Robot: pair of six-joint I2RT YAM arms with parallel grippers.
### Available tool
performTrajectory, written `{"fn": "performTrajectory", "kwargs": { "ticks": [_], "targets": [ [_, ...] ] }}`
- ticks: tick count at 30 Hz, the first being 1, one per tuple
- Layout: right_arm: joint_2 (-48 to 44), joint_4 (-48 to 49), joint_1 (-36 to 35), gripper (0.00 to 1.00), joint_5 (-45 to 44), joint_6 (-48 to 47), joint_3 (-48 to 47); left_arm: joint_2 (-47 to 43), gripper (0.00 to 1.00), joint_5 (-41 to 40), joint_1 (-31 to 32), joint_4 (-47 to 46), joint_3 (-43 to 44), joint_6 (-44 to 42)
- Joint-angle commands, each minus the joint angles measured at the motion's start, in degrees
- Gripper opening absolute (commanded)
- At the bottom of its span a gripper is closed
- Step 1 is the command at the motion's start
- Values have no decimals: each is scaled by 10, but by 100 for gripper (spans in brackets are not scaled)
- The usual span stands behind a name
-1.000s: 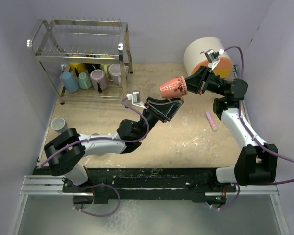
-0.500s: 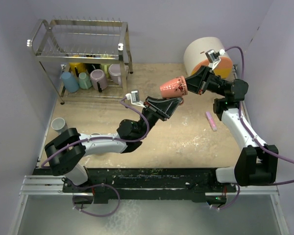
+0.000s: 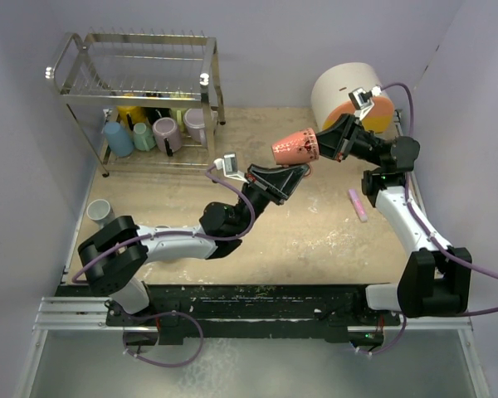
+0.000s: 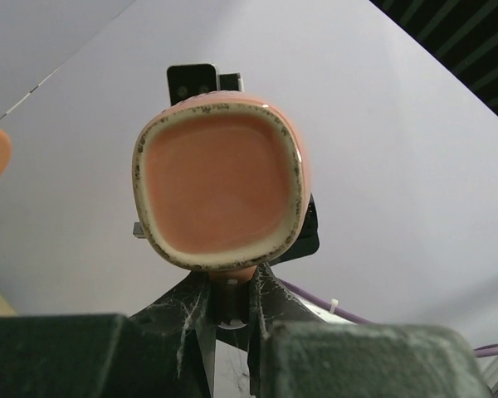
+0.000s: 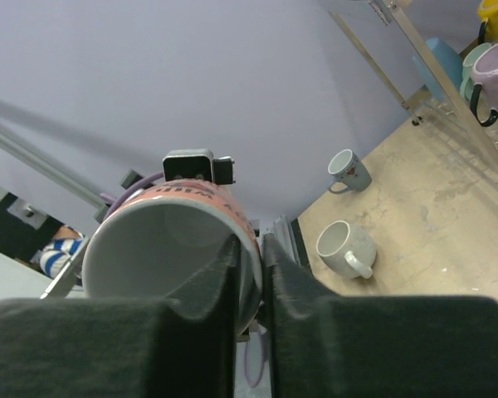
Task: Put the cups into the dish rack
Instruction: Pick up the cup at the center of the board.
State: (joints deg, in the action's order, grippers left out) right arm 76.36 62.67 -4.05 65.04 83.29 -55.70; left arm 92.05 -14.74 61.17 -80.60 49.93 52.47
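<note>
A salmon mug (image 3: pixel 295 148) hangs in the air over the table's middle, lying sideways. My right gripper (image 3: pixel 319 145) is shut on its rim, one finger inside and one outside (image 5: pixel 247 245). My left gripper (image 3: pixel 295 172) is just under the mug, its fingers closed on the handle (image 4: pixel 231 278); the mug's base (image 4: pixel 220 178) faces that camera. The dish rack (image 3: pixel 133 58) stands at the back left with an empty top tier. Several mugs, among them blue (image 3: pixel 118 138), teal (image 3: pixel 144 135) and lavender (image 3: pixel 166 133), sit on its lower tier. A pale mug (image 3: pixel 98 211) stands at the left edge.
A cream-and-orange drawer box (image 3: pixel 349 91) stands at the back right behind my right arm. A small pink stick (image 3: pixel 358 204) lies on the table at the right. A white mug (image 5: pixel 346 249) stands upright near the left arm's base.
My left gripper's jaws have narrowed around the mug's handle. The mug and my right gripper have barely moved.
</note>
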Motion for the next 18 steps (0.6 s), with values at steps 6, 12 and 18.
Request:
{"fn": "performTrajectory", "kwargs": {
  "ticks": [6, 12, 18],
  "targets": [
    [-44, -32, 0, 46, -3, -79, 5, -34, 0, 25, -22, -65, -18, -1],
    [-53, -72, 7, 62, 8, -138, 8, -89, 0, 46, -41, -7, -56, 11],
    [-60, -125, 16, 66, 15, -205, 10, -146, 0, 55, -55, 41, -114, 18]
  ]
}}
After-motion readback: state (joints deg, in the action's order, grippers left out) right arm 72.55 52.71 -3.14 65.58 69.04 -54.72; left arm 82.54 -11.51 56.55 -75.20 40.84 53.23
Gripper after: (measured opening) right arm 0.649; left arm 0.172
